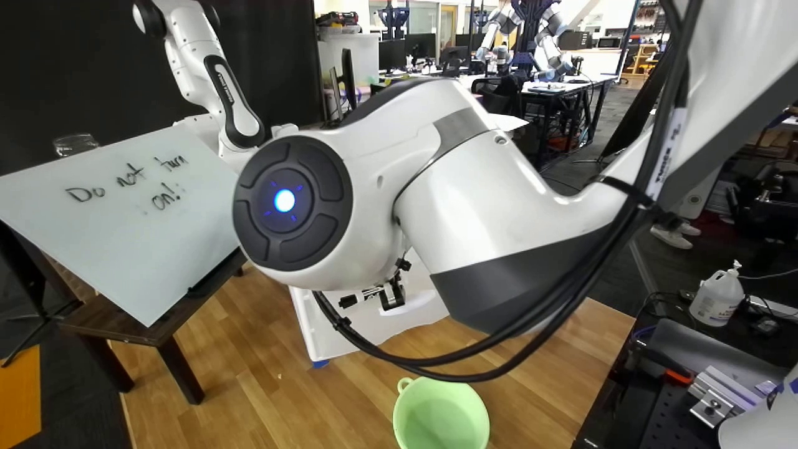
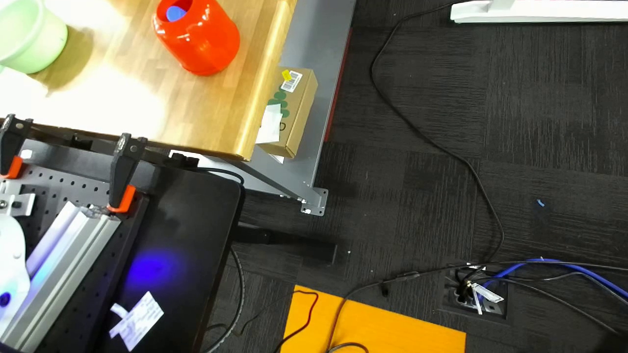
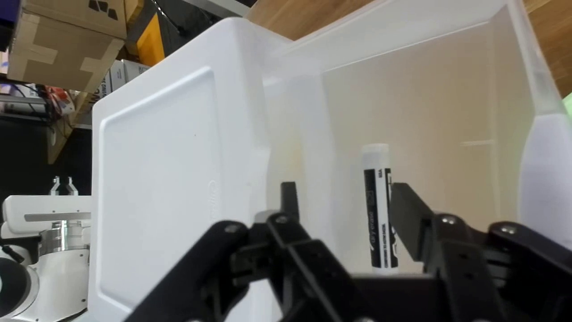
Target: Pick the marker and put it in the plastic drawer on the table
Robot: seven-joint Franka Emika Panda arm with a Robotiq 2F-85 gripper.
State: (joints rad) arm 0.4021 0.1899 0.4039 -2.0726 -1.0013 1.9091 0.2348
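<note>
One marker [image 3: 379, 210] lies inside the drawer [image 3: 424, 116], beneath the tool [image 3: 346, 208], whose jaws stand apart. We judge pick and placement done; only withdrawal from the drawer remains.

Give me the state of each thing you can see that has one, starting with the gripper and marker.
Gripper, open.
Marker, inside the tray, not clamped.
Plastic drawer, tray pulled out.
Green bowl, upright on the table.
Red vessel, on the table, something blue in its opening.
Whiteboard, slanted, written on.
Arm's light, lit.
</note>
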